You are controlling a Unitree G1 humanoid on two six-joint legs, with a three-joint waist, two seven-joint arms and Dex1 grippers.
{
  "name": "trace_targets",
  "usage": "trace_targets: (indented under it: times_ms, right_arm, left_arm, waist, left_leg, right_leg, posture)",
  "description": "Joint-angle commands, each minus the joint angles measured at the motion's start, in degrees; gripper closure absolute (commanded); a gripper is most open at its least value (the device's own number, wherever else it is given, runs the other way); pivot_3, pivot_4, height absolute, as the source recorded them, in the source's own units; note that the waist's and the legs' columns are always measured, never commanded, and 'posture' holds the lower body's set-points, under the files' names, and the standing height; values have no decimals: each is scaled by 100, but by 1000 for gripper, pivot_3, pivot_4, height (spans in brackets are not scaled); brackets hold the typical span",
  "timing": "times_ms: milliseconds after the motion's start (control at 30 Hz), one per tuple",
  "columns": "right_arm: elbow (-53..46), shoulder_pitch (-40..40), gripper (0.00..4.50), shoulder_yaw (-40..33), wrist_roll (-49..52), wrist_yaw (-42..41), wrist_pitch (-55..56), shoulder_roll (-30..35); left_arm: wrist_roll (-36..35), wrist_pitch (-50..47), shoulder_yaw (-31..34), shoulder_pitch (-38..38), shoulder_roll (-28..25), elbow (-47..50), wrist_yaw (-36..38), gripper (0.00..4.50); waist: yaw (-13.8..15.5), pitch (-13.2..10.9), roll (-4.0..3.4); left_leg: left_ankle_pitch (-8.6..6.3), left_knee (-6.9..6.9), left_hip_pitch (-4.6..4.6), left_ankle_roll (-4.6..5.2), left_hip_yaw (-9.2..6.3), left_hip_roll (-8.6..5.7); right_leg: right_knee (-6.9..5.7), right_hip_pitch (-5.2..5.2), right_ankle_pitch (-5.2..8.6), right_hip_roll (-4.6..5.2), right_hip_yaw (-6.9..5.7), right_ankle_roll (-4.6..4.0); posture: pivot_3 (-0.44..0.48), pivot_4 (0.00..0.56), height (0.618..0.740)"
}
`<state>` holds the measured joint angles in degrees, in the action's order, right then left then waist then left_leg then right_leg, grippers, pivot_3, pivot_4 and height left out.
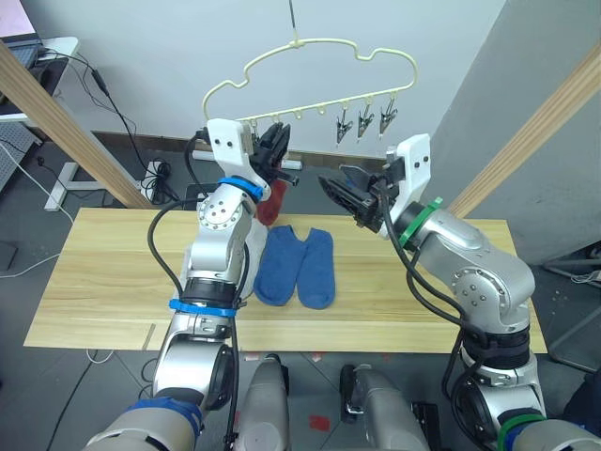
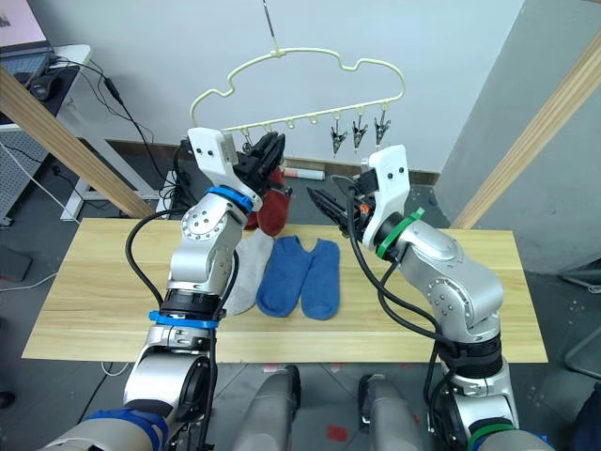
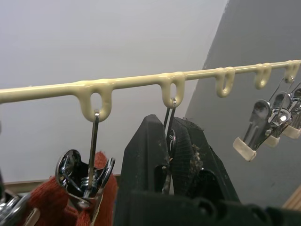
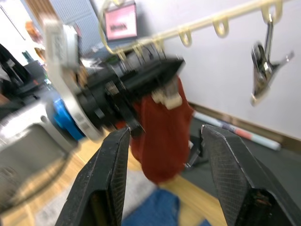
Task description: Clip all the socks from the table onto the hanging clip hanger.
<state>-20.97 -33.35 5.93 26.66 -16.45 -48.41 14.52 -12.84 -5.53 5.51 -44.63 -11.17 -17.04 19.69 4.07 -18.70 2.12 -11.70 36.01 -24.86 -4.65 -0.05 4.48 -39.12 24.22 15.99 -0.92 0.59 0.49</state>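
Note:
The pale-yellow clip hanger (image 1: pixel 319 52) hangs above the far side of the table (image 1: pixel 113 272). My left gripper (image 1: pixel 275 148) is raised to its bar and shut on a metal clip (image 3: pixel 169 136). From the neighbouring clip (image 3: pixel 89 183) hangs a rust red sock (image 1: pixel 273 202). Two blue socks (image 1: pixel 282 263) (image 1: pixel 318 268) lie side by side on the table. A light grey sock (image 2: pixel 246 268) lies beside them, partly hidden by my left arm. My right gripper (image 1: pixel 340 194) hovers open and empty, just right of the red sock. Three free clips (image 1: pixel 362 122) hang at the bar's right end.
Thick wooden poles slant up at the left (image 1: pixel 66 122) and right (image 1: pixel 535 132) of the table. A desk with cables (image 1: pixel 56 66) stands at the far left, and small items lie on the floor behind the table.

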Motion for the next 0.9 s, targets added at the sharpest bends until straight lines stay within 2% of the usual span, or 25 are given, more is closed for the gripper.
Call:
trace_targets:
  times_ms: [33,167,300,533,700,867,900]
  right_arm:
    - [976,87,1974,859,-882,-52,538,30]
    - [2240,-150,1974,1654,-1567,-396,1161,-185]
    - [3392,-243,1974,1971,-2055,-379,1523,-605]
    - [5033,-449,1974,2202,-2962,-197,2431,-951]
    - [5574,-279,1974,2292,-3353,-407,2891,-877]
    - [5228,62,3551,2128,-3394,-707,2882,-656]
    - [5155,113,3737,2103,-3401,-740,2857,-622]
  left_arm:
    - [-756,-1031,388,-3,-159,660,130,4382]
    - [-1647,-2305,864,100,-455,1089,226,4382]
    - [-2031,-2980,1047,261,-699,1472,185,4382]
    - [-2230,-3348,1027,574,-711,2064,4,4382]
    - [-2298,-3436,1028,659,-746,2226,-59,4382]
    - [-2304,-3455,1040,696,-758,2251,-78,4382]
    - [-2303,-3454,1035,698,-755,2251,-80,4382]
  waist:
    - [-23,0,0]
    - [-126,0,0]
    - [-158,0,0]
    - [-82,0,1]
    - [-76,2,2]
    - [-67,3,2]
    - [-50,4,2]
  left_leg:
    - [0,0,0,0,0,0]
    - [5,0,0,-7,-1,2]
    - [7,-2,3,-10,-4,7]
    - [7,5,8,-10,-1,0]
    - [8,5,21,-8,-5,2]
    - [9,5,32,-7,-1,0]
    - [9,5,32,-7,-1,0]
  right_leg:
    - [0,0,0,0,0,0]
    - [-5,4,0,-1,0,0]
    - [-7,4,0,-1,-3,0]
    - [-5,-7,0,3,2,1]
    - [-30,-9,-2,2,1,-1]
    - [-42,-14,-1,2,7,0]
    - [-42,-14,-1,3,8,0]
  posture:
    - [159,314,740]
    - [159,314,740]
    - [203,307,740]
    - [238,303,740]
    - [248,302,740]
    - [245,305,740]
    - [245,305,740]
